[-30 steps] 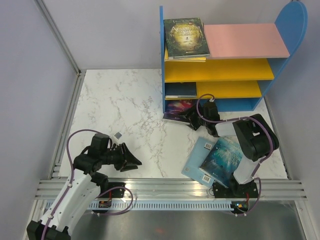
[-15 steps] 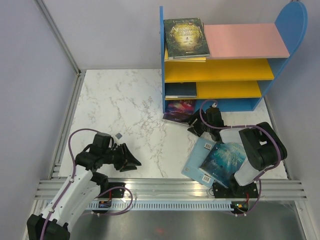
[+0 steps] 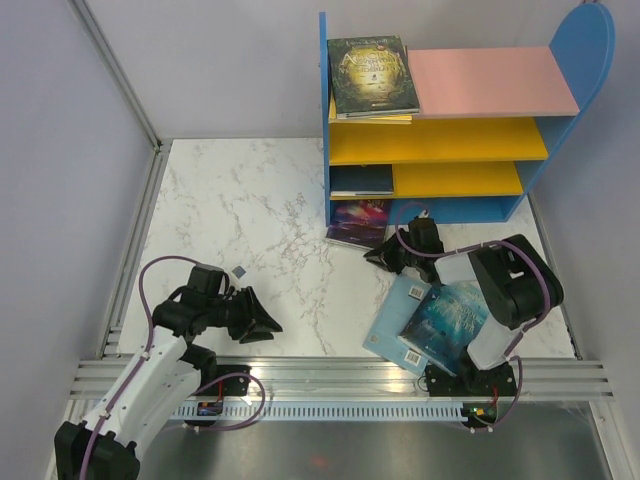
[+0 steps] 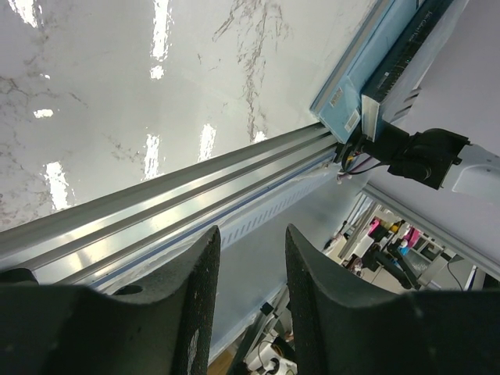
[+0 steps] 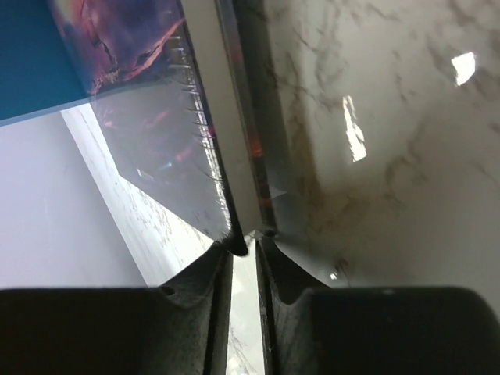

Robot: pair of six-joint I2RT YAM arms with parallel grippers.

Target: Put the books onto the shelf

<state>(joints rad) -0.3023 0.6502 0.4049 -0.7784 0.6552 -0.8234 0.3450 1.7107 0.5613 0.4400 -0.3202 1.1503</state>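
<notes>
Shelf [image 3: 585,45]: blue round-topped side panels, pink top board, two yellow middle boards, blue bottom. It is stood upright at the far right of the table [image 3: 250,210].

Dark green fantasy book [image 3: 372,75] is laid flat on the left of the pink board. The edge of a yellow book [image 3: 375,119] is seen just under it.

Dark navy book [image 3: 362,180] is laid on the lower yellow board, at the left.

Purple galaxy book [image 3: 358,218] is lodged at the bottom and juts onto the table.

Teal ocean book [image 3: 450,318] is stacked askew on a light-blue book [image 3: 393,318], on the table near the front.
</notes>
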